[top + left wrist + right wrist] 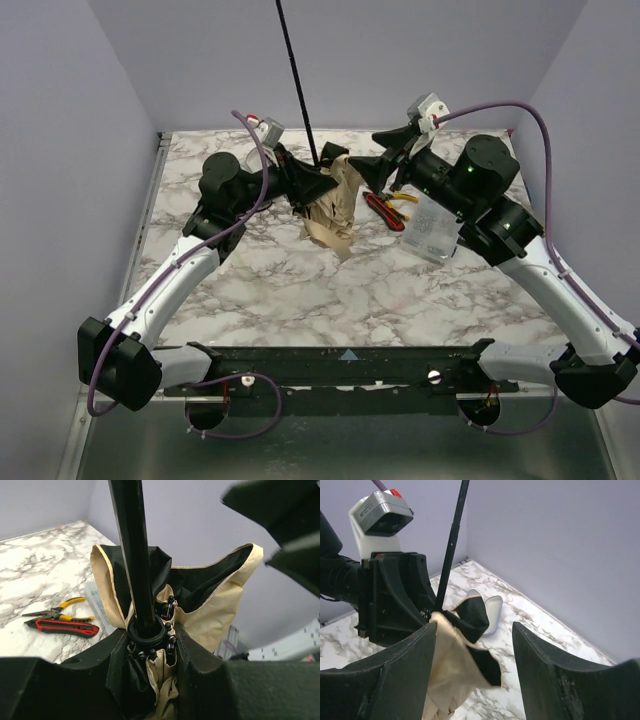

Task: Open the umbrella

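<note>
The umbrella (335,215) hangs closed over the table's far middle, with its peach-tan fabric (220,610) slack and its black lining showing. Its thin black shaft (296,80) rises out of the top of the view, so the handle is out of view. My left gripper (316,185) is shut on the folded ribs and fabric just below the black runner ring (147,632), which sits between its fingers (200,665). My right gripper (368,172) is open just right of the canopy. In the right wrist view the fabric (452,670) hangs against the right gripper's left finger (400,680).
Yellow-handled pliers and a red-and-black utility knife lie on the marble table (300,290) right of the umbrella, and also show in the left wrist view (62,622). A white oval case (491,611) lies behind it near the back wall. A clear plastic box (432,230) sits under the right arm.
</note>
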Action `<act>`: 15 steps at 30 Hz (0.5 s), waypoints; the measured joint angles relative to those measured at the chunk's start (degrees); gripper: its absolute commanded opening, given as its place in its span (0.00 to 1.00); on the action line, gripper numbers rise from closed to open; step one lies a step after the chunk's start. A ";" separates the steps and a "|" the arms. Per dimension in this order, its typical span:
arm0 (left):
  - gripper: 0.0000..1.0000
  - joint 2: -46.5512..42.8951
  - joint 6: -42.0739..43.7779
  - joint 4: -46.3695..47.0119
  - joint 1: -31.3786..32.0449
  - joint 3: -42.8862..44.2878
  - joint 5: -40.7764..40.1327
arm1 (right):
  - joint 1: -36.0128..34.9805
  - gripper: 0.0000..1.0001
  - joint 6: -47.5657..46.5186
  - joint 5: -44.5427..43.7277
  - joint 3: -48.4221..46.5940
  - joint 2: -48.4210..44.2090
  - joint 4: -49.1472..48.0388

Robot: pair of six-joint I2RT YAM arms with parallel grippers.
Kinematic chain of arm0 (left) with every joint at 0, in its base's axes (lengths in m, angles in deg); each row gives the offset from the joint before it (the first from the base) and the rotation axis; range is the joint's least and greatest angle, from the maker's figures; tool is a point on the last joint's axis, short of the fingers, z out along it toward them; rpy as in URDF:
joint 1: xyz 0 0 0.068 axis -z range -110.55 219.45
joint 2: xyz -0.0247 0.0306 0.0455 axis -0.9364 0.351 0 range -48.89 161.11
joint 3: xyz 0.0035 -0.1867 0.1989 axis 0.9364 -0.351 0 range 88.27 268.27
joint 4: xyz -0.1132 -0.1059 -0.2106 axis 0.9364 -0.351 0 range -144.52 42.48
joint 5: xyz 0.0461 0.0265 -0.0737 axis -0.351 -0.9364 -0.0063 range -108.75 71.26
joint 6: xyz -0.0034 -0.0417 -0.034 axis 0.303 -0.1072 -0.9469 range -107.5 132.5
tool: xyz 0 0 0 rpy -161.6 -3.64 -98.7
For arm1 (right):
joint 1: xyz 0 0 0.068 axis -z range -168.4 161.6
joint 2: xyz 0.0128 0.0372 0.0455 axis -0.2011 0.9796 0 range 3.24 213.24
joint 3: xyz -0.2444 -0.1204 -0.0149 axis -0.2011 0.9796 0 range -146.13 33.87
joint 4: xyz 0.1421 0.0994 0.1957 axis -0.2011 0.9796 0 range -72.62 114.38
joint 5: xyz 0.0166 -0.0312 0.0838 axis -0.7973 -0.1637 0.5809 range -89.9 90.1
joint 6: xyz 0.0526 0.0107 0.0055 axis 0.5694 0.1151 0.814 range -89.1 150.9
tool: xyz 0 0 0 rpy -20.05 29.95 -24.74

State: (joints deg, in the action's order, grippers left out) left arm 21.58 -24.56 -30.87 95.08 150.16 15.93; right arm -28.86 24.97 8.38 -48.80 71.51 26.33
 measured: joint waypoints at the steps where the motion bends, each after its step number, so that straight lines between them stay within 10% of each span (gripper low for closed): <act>1: 0.00 0.00 1.40 0.15 0.00 -0.11 1.68 | 0.04 0.65 0.81 0.15 -0.24 0.22 0.04; 15: 0.00 0.00 17.51 -0.79 2.82 -0.42 17.55 | 0.04 0.55 13.00 13.31 -0.44 4.79 -1.07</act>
State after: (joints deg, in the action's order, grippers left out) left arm 21.58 -7.05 -31.66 97.90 149.74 33.48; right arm -28.82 37.97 21.69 -49.24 76.30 25.26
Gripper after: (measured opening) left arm 0.329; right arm 0.597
